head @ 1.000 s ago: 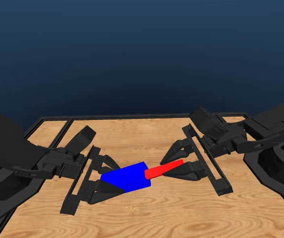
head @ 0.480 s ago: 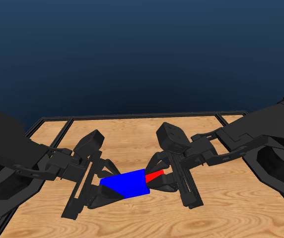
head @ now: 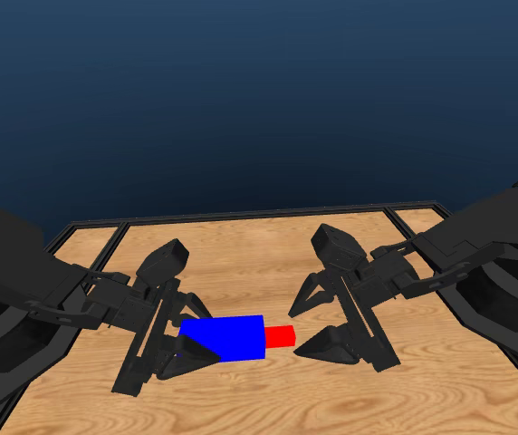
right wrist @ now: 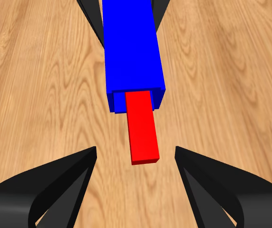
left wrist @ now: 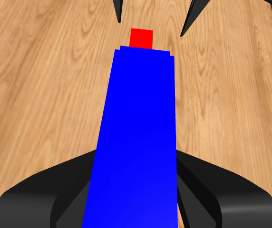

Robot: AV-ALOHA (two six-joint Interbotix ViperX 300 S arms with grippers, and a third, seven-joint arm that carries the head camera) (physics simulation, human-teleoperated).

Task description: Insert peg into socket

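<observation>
Peg [head: 281,336] sits in the socket's [head: 225,337] open end, only a short red stub poking out toward the right gripper [head: 321,322]. That gripper's jaws are spread wide, either side of the stub, touching nothing. Left gripper [head: 189,333] is clamped on the socket, one jaw on each flank, holding it level above the table [head: 259,254]. Beyond the grippers, wooden boards run to a dark rail.

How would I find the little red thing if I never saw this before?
Look at the middle of the wooden table, between the two black arms. There the left hand holds a fat blue block. The peg is the thin bright red bar poking from its end, the only red thing there.
</observation>
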